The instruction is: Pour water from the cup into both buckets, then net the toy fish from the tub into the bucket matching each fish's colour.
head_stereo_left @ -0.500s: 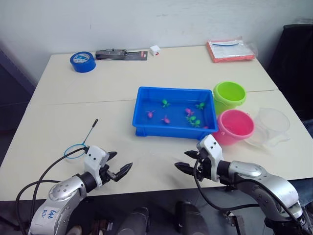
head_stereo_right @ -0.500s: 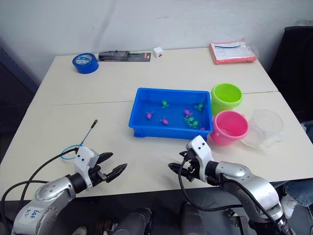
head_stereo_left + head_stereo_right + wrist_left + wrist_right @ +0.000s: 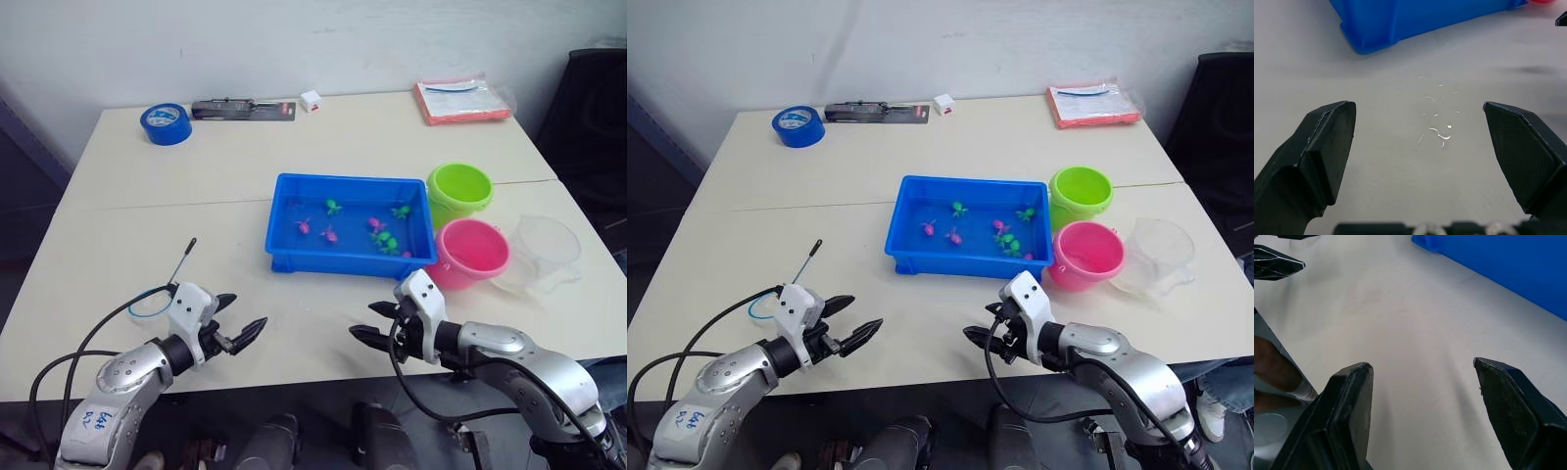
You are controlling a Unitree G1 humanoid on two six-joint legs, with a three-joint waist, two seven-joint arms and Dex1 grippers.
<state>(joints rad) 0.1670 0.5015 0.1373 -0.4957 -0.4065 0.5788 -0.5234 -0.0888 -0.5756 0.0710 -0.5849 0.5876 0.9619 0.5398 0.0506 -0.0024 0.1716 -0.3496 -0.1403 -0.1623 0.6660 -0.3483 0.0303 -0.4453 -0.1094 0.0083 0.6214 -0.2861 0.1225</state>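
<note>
The task looks to be at its very start, because the cup (image 3: 545,253) stands untouched at the far right of the table (image 3: 235,176), just beside the pink bucket (image 3: 471,254), and I cannot tell whether either bucket holds water. Both grippers hover low over the near edge of the table with nothing in them: the left gripper (image 3: 243,331) has its 2 black fingers spread apart, and the right gripper (image 3: 370,324) also has its fingers wide open. The first step is the pouring, so I judge that the right arm must reach to the right, past the pink bucket, and close on the handle of the cup (its clear thin plastic is probably smooth and slippery, so the grip must be firm and the cup kept level). The green bucket (image 3: 458,192) is a small round pail with a rim, like the pink one, and it stands behind it, close to the tub (image 3: 351,224). The tub is a shallow rectangular tray of glossy blue plastic, and several tiny green and pink toy fish (image 3: 330,207) lie inside. The net (image 3: 155,294), a thin blue hoop on a dark stick, lies on the table near the left gripper.
</note>
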